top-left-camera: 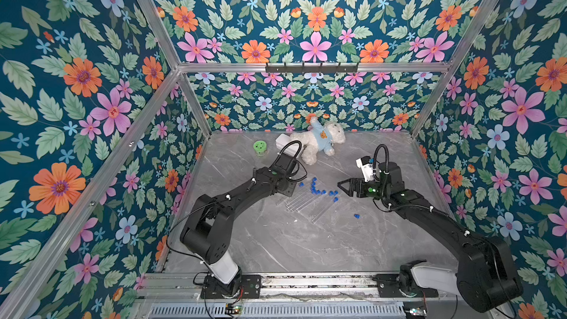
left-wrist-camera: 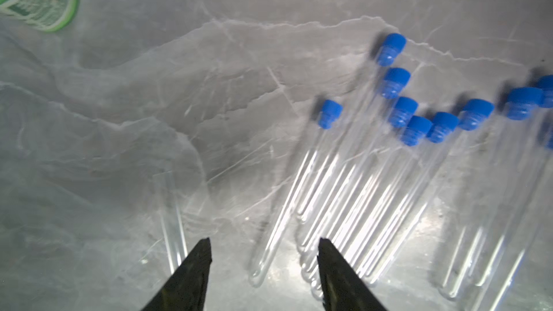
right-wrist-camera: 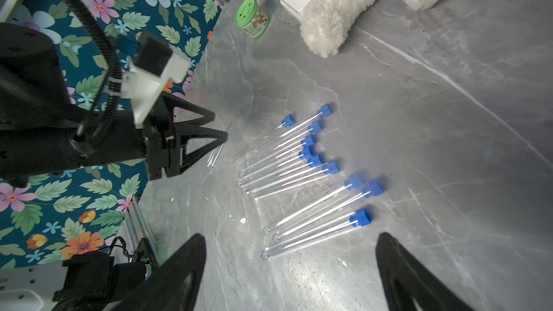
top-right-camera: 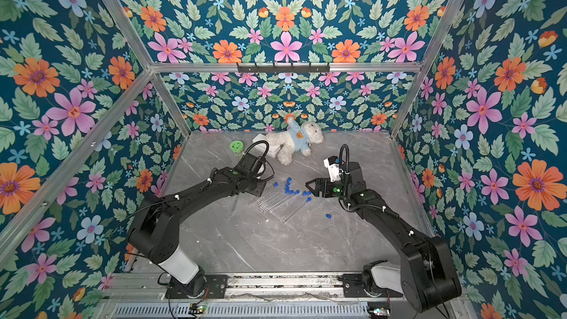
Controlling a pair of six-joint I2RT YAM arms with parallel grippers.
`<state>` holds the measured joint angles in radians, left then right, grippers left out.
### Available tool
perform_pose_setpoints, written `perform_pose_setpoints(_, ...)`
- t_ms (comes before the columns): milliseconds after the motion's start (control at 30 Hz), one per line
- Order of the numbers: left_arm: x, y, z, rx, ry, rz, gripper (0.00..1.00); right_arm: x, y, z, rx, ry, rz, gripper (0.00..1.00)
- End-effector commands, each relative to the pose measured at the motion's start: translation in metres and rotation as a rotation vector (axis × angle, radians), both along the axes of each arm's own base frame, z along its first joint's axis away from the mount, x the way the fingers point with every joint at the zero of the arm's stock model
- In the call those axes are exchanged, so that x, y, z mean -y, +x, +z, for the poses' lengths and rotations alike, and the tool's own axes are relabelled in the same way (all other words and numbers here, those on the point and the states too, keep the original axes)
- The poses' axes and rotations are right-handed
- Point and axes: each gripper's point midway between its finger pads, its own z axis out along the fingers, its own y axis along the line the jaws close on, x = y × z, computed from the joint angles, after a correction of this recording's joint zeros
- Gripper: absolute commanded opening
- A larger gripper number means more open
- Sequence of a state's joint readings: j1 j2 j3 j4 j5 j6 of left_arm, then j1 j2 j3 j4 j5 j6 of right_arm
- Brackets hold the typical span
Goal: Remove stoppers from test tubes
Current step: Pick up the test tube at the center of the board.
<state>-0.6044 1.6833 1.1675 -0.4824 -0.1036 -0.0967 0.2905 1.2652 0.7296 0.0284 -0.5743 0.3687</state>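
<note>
Stoppers: blue plugs sit in the ends of the tubes that point toward the plush bear, bunched together in a ragged line.
Test tubes: you have them lying flat in a loose fan, on the arm-base side of the bear, rounded ends away from it.
Bare tube: one tube with no plug lies apart from the fan, just beside a finger of the left tool.
Loose stopper: it lies alone, farther from the bear than the fan, on the right arm's side.
Left tool: jaws partly spread with nothing between them, low over the rounded ends.
Right tool: jaws spread wide and empty, facing the plugged ends.
Why so: your two tools face opposite ends of the fan, which suits one holding glass while the other pulls a plug; that is my reading.
Counter: grey marble, smooth and veined, so clear tubes show faintly and may roll.
Room: floral walls on an aluminium frame close it in behind the bear.
</note>
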Motion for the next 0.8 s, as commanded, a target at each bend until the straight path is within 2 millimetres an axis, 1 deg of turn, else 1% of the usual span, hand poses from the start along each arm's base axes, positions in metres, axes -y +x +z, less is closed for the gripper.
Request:
perform_pose_setpoints(0, 0.009, 0.003, -0.008, -0.02, 0.007, -0.032, 0.59, -0.006, -0.003, 0.007, 0.022, 0.029, 0.043, 0.9)
perform_pose_setpoints(200, 0.016, 0.008, -0.028, -0.052, 0.035, -0.052, 0.55, -0.006, -0.009, 0.004, 0.031, 0.025, 0.057, 0.9)
perform_pose_setpoints(333, 0.014, 0.009, -0.037, -0.07, 0.064, -0.053, 0.53, -0.006, -0.009, 0.004, 0.037, 0.025, 0.056, 0.9)
perform_pose_setpoints(767, 0.012, 0.017, -0.054, -0.084, 0.113, -0.054, 0.48, -0.006, -0.012, 0.01, 0.053, 0.038, 0.061, 0.9)
